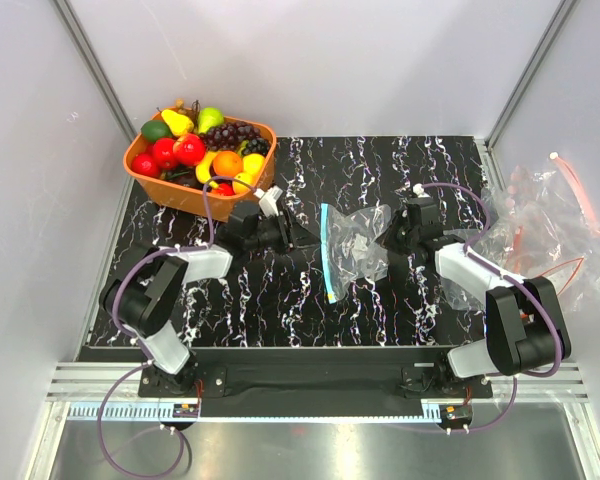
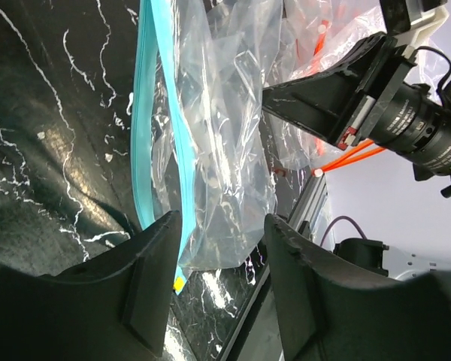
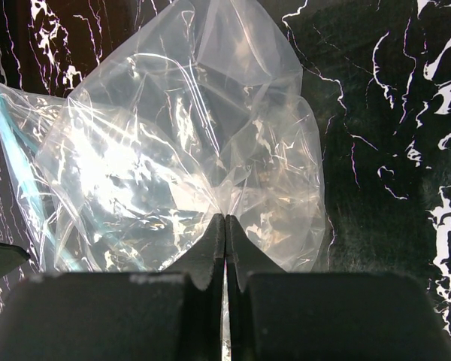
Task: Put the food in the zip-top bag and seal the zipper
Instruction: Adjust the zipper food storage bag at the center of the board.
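The clear zip-top bag (image 1: 358, 248) is held crumpled above the black marbled mat, its light blue zipper (image 1: 327, 252) along the left edge. My right gripper (image 3: 225, 219) is shut on a fold of the bag's plastic at its right side (image 1: 390, 243). My left gripper (image 2: 222, 226) stands open just left of the zipper (image 2: 146, 113), and the bag's near corner (image 2: 218, 241) lies beyond its fingers, not between the pads. The food sits in the orange basket (image 1: 165, 190): red fruits (image 1: 177, 152), an orange one (image 1: 227, 163) and a yellow one (image 1: 252, 163).
Dark grapes (image 1: 235, 135), a green pear (image 1: 211, 119) and a lime (image 1: 155, 129) share the basket. Spare clear bags with red-orange strips (image 1: 550, 215) are heaped off the mat's right edge. White walls enclose the table on three sides.
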`<state>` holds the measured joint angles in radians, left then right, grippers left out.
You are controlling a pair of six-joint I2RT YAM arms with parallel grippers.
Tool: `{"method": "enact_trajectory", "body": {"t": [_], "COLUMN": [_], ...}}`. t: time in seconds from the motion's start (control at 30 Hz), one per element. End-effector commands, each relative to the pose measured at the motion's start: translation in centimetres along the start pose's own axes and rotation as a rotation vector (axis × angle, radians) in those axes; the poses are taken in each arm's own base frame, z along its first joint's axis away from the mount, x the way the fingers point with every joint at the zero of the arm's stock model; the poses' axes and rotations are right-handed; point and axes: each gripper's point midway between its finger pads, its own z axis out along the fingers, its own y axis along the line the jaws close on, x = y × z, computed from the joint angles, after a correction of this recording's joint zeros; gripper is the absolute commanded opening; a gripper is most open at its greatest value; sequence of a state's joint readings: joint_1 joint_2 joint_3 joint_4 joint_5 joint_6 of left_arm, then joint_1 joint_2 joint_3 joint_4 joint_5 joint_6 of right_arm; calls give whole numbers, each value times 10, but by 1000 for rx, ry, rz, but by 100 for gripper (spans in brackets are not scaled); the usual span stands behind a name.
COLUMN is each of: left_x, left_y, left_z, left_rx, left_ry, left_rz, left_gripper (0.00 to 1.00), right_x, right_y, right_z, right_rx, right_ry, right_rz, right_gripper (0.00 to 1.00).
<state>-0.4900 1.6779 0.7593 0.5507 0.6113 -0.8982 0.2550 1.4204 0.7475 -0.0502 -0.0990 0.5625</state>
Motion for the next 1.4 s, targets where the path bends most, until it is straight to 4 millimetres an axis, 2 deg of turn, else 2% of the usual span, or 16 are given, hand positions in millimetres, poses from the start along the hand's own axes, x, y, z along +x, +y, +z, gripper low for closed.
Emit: {"method": "enact_trajectory", "body": {"t": [0.0,0.53,0.67,0.83,1.0,1.1,1.13,1.23,1.27,1.37], "left_x": [-6,3,3,4,1,-1,-1,-4,-5,-4], "left_y": [-3,14,9,13,6,1,1,-7,-9,-11], "left_z": [4,28,33,39,44,46,48,48,48,44], "left_rx": [32,50,84,92,140,180,188,230,241,254], "left_ry": [-31,-6,4,1,-2,-8,-9,-12,-13,-8], "left_rz": [22,-25,-30,-43,-55,-69,-76,-86,-88,-92], "left_gripper": [52,45,44,41,39,30,22,10,1,0], "right_x": [-8,-7,-6,-5,-4,-1,-1,-1,-2,-5], "right_y": [5,7,6,7,6,6,5,4,4,-1], "right_z": [-1,0,1,1,4,5,5,6,6,5], "right_rx": [-25,-39,-38,-41,-40,-40,-39,-35,-33,-3], "right_ry": [-27,-22,-15,-15,-5,5,4,5,2,-9], "right_rz": [-11,-8,-5,-8,-6,-3,-2,-3,-3,-5], "right_gripper": [0,0,0,0,0,0,0,0,0,0]}}
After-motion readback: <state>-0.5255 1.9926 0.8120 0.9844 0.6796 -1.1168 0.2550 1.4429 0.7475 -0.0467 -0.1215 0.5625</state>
